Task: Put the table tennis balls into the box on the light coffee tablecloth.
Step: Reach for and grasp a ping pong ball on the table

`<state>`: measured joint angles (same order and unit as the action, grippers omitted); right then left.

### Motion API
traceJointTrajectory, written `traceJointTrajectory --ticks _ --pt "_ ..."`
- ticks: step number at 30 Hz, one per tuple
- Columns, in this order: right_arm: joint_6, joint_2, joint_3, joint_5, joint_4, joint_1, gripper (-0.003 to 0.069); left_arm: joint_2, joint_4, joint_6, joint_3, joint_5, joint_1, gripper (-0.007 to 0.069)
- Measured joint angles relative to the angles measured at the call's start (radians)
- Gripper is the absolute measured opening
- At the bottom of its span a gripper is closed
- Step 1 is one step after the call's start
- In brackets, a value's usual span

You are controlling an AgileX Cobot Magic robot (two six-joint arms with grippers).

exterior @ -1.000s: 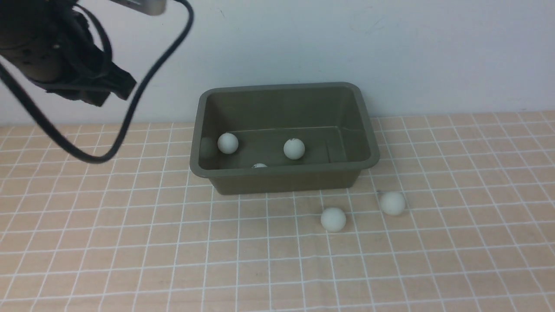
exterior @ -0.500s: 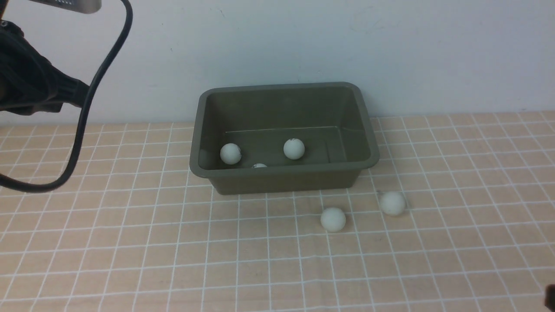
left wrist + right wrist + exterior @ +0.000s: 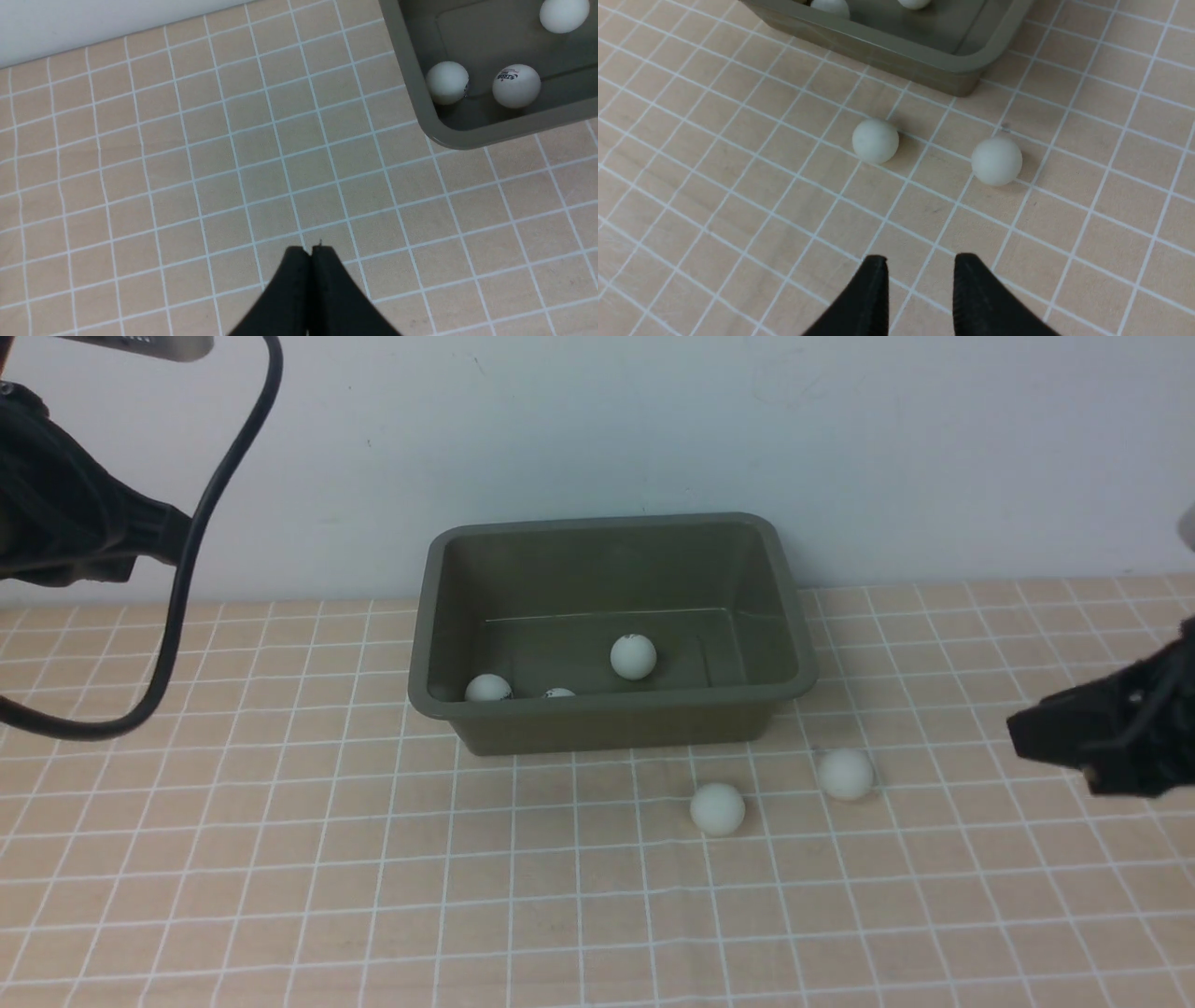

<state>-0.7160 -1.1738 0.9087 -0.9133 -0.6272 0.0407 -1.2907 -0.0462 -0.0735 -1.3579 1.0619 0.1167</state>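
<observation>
Where print shows at all, it is on the logo ball (image 3: 516,85), which carries a small red-and-dark mark, probably a brand name but too small to read. This ball lies inside the box (image 3: 597,733) against the near wall. The corner ball (image 3: 488,688) is at its left and the centre ball (image 3: 633,656) is farther back.

Two balls lie on the light coffee tablecloth (image 3: 280,859), just near of the box's right corner: the left loose ball (image 3: 717,808) and the right loose ball (image 3: 846,774).

The right gripper (image 3: 920,263) is to the right of the right loose ball and apart from it, with its jaws partly parted and empty. The left gripper (image 3: 310,252) is at the far left, its jaws pressed together on nothing.
</observation>
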Motion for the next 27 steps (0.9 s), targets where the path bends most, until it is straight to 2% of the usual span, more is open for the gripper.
traceJointTrajectory --ticks 7,11,12,13,15,18,22,27 --pt "-0.041 -0.222 0.085 0.069 0.013 0.028 0.0220 0.000 0.000 0.001 0.000 0.033 0.000 -0.0069" --pt "-0.012 -0.326 0.099 0.154 0.038 0.087 0.0287 0.000 0.000 0.001 0.000 0.033 0.000 -0.0069" --pt "0.004 -0.366 0.103 0.200 0.042 0.114 0.0344 0.000 0.000 0.001 0.000 0.033 0.000 -0.0069" --pt "0.004 -0.371 0.103 0.204 0.042 0.117 0.0351 0.000 0.000 0.001 0.000 0.033 0.000 -0.0069" --pt "0.016 -0.429 0.119 0.256 0.044 0.148 0.0440 0.000 0.000 0.001 0.000 0.033 0.000 -0.0069" --pt "0.019 -0.482 0.145 0.277 0.046 0.166 0.0498 0.000 0.000 0.001 0.000 0.033 0.000 -0.0069" --pt "0.037 -0.556 0.201 0.281 0.056 0.169 0.0512 0.000 0.000 0.001 0.000 0.033 0.000 -0.0069" --pt "0.074 -0.654 0.303 0.237 0.070 0.169 0.0492 0.000 0.000 0.001 0.000 0.036 0.000 -0.0069"
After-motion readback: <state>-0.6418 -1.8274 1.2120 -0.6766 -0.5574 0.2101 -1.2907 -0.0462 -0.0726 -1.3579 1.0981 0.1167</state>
